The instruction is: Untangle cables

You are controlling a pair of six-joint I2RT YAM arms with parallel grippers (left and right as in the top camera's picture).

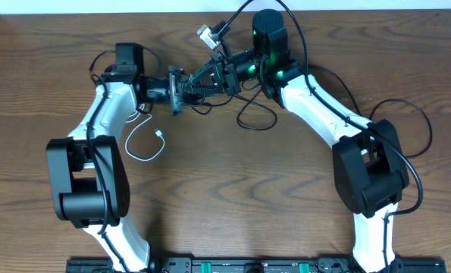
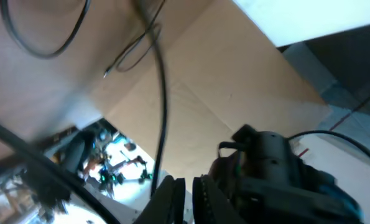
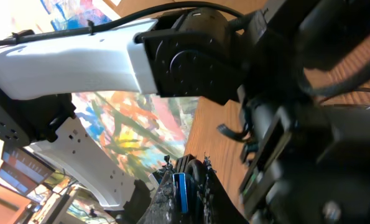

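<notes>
1 black cable [image 2: 163,106] | perhaps pinched by left pincer [image 2: 188,196] | tips cropped

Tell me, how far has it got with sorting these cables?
Looks partly done: the white cable lies by itself on the table. In hand: the left gripper seems closed on a black cable, the right gripper shut right beside it. Left: black loops cross near the grippers, so roughly midway.

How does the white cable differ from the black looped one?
The white cable lies by the left arm, the black cable by the right arm. The white cable shows its plug end; the black cable's ends are out of sight. Both are thin, curled and lying on the table.
</notes>
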